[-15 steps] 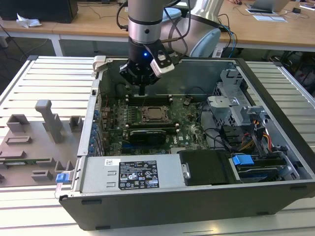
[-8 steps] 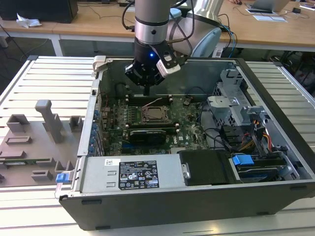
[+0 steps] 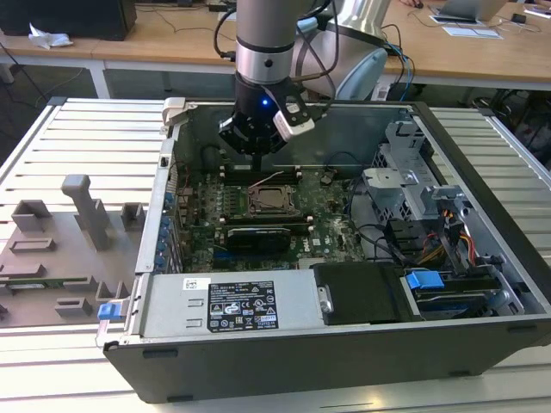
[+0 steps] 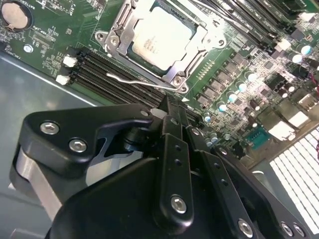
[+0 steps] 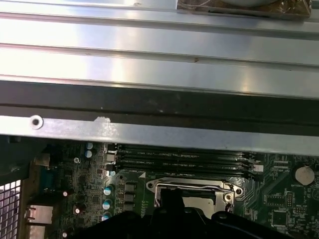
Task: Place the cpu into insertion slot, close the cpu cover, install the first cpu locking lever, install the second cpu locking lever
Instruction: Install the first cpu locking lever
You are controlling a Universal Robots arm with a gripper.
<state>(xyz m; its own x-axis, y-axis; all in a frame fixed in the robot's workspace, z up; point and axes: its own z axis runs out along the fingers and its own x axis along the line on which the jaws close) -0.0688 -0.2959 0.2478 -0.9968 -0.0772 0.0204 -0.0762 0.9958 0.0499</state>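
One cpu (image 4: 162, 37) sits seated in the insertion slot (image 4: 149, 74) in the upper middle of the second wrist view, the single cpu cover (image 4: 197, 47) down around it, so placement looks done. One thin locking lever (image 4: 130, 80) lies loose beside the socket, apparently unlatched. The gripper (image 4: 167, 107) hovers just above, fingers pinched narrow and empty.

white label (image 3: 243, 307) on the power supply, print too small to read
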